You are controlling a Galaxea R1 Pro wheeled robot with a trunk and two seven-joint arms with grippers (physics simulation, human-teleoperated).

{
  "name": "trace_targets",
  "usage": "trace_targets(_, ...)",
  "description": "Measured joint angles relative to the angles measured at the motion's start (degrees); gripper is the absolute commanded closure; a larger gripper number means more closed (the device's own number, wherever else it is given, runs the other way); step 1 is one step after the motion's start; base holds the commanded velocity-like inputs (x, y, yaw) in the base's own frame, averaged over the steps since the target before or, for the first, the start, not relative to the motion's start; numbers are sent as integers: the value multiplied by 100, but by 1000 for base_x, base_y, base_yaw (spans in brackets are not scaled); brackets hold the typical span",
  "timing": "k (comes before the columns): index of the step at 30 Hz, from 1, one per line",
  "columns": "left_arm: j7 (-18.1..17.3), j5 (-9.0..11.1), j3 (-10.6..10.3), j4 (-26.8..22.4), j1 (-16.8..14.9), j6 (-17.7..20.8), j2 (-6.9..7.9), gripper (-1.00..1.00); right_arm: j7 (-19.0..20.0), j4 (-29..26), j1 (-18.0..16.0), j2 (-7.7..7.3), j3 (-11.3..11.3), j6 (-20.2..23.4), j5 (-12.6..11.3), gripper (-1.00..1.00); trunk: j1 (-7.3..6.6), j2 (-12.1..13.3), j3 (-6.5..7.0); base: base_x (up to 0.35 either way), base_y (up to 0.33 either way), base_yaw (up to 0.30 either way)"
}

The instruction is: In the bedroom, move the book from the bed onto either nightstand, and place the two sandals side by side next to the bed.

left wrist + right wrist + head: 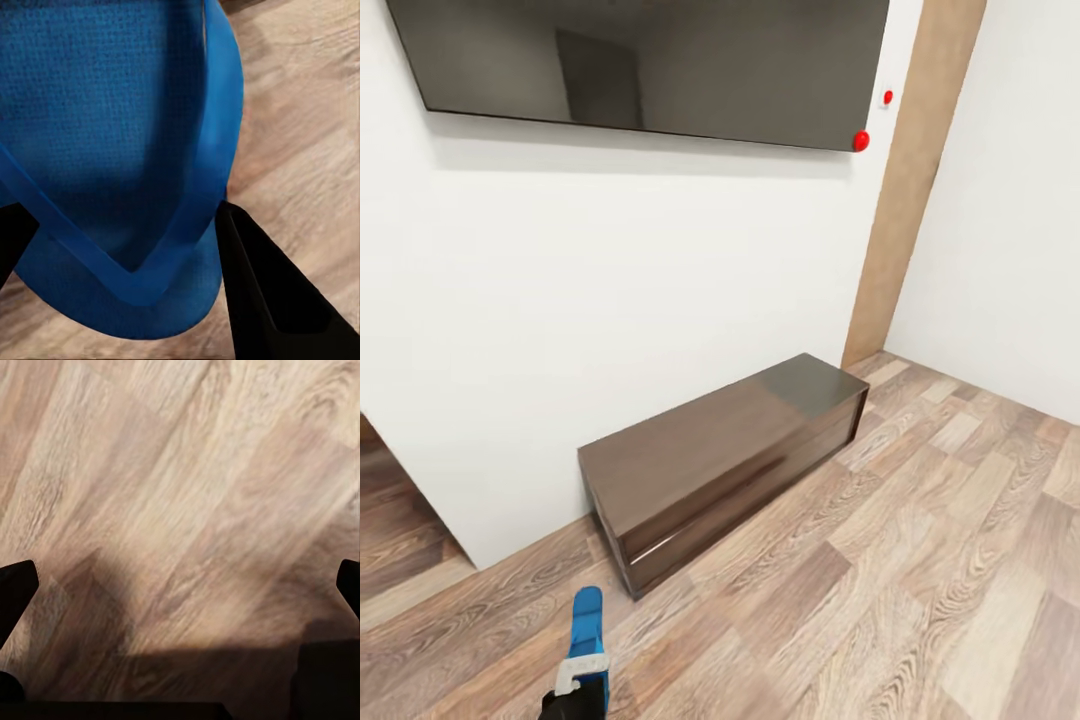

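I carry one blue sandal [586, 625] in my left end effector [582, 676], low at the front of my head view, its heel pointing away from me over the wood-plank floor [920, 560]. My left wrist view shows the sandal's sole and thin straps close up, with a dark finger [262, 292] pressed against its edge, so the grip looks closed on the sandal near one end. My right end effector [180, 585] hangs spread wide above bare floor, holding nothing. Ahead of me stands a low dark brown cabinet [730, 460] against a white wall [610, 300], beneath a large wall-mounted screen [650, 60]. Further right is a pale wooden door frame [900, 220]. From here I see no bed, book or second sandal, so I judge I am in transit with the first sandal. To do this well, I should keep the grip firm and the sandal level while my base turns, since a thin flexible sole held at one end may droop or swing. I should hold it clear of the cabinet, and release only once the bedside floor is plainly in sight.
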Motion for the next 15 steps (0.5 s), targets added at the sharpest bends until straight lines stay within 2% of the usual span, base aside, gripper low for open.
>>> trace_targets(2,290,2,-15,90,-1,-94,-31,100,0,3,0,2,-4,11,-6,-100,0,0,0,0,0,295)
trace_targets(4,438,-2,-22,138,-2,-142,-44,100,-2,0,0,1,-6,20,-7,-100,0,0,0,0,0,294)
trace_targets(9,567,-59,-77,265,-1,-185,-27,100,-24,1,0,-1,-8,32,8,-100,0,0,0,0,0,294)
trace_targets(15,571,-533,-128,424,-3,-411,-10,100,-30,15,0,-1,-15,-13,6,-100,0,0,1,0,0,294)
